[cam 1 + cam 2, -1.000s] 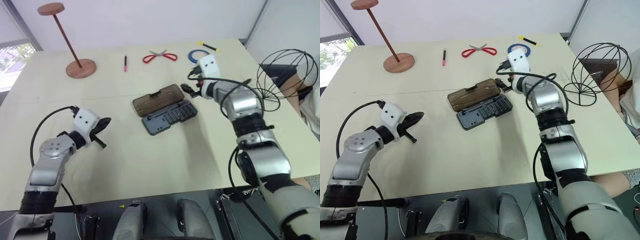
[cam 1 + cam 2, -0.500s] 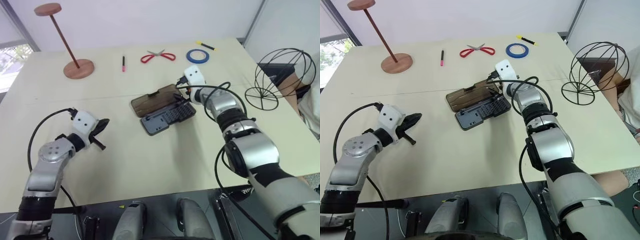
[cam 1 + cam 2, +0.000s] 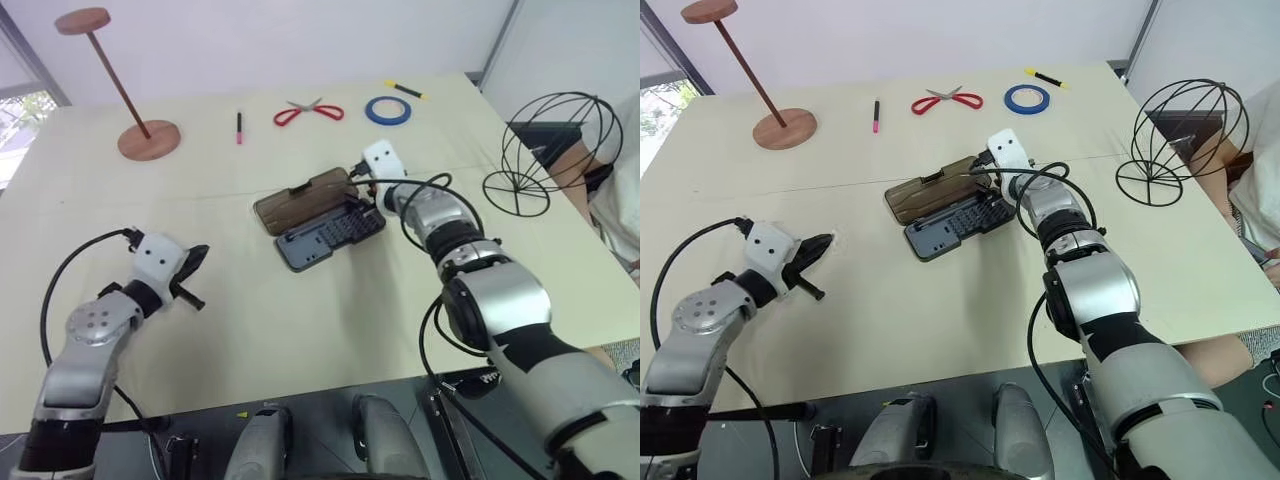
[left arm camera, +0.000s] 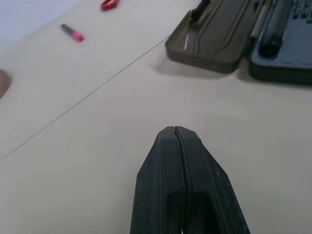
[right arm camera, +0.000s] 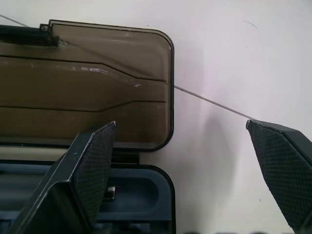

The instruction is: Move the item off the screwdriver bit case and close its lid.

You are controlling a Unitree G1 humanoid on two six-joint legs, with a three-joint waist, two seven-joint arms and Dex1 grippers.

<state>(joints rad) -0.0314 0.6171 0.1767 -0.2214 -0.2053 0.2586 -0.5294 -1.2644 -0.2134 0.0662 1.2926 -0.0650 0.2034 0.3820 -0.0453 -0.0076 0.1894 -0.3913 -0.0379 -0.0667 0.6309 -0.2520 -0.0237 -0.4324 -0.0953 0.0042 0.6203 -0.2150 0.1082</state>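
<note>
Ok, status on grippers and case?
Left gripper shut, idle. Right gripper open at smoky-brown lid. Blue-grey bit case open. Black wire globe set aside.

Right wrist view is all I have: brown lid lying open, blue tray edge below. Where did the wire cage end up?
Observer: The wire cage stands upright on the table near its right edge, off the case.
Operator: And the left arm?
Observer: The left gripper is apart from the case on the table's left side, jaws shut, holding nothing.
Operator: My right jaws?
Observer: The right gripper is open at the lid's right end.
</note>
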